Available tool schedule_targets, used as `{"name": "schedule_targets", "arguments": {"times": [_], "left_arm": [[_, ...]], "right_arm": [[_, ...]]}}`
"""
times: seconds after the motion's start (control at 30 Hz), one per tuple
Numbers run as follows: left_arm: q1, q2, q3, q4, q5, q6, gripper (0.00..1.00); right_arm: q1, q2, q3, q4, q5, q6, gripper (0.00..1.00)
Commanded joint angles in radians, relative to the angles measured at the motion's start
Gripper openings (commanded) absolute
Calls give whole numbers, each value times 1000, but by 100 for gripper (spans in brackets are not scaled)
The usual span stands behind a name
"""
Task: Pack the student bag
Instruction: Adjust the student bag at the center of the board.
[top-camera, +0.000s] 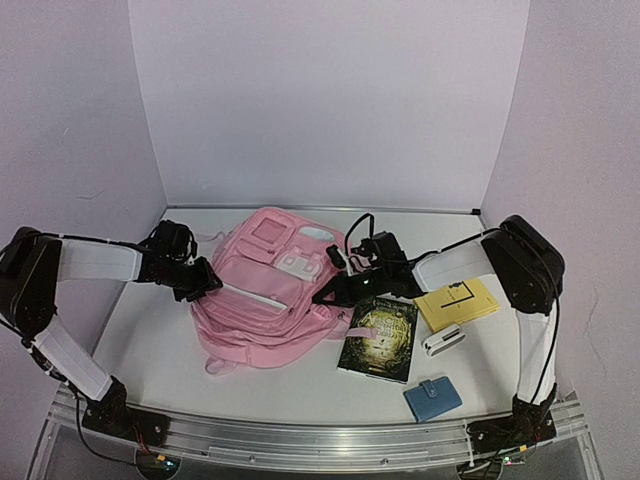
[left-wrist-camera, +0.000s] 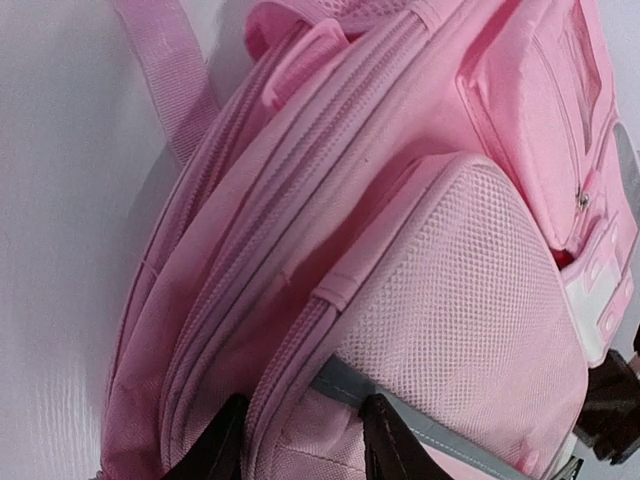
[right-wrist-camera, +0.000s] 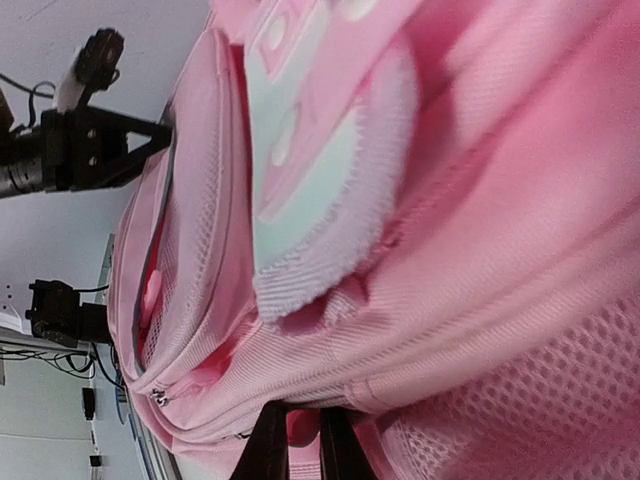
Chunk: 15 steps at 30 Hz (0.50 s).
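Observation:
The student bag (top-camera: 262, 300), a big pink backpack, lies front up in the middle of the table. My left gripper (top-camera: 207, 281) is at its left side. In the left wrist view the left gripper (left-wrist-camera: 306, 398) is open around a ridge of the student bag (left-wrist-camera: 400, 200), where a zip edge meets a grey trim strip (left-wrist-camera: 350, 385). My right gripper (top-camera: 330, 293) is at the bag's right side. In the right wrist view the right gripper (right-wrist-camera: 303, 408) is shut, its fingers nearly together on a small pink tab of the student bag (right-wrist-camera: 480, 250).
Right of the bag lie a dark green book (top-camera: 380, 337), a yellow notebook (top-camera: 458, 302), a small white case (top-camera: 443, 340) and a blue wallet (top-camera: 432, 398). White walls enclose the table on three sides.

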Motion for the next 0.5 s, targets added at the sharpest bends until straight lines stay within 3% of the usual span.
{"name": "schedule_targets", "arguments": {"times": [0.0,0.2,0.47], "left_arm": [[-15,48,114,88,117,77,36],[-15,-34,142,-37,16,94,43],[-14,-252,38,-242,-134,-15,75]], "right_arm": [[98,-56,-11,38,12,26,9],[123,-147,-60,5,92,7,11],[179,-172,-46,-77,140,-47,13]]}}
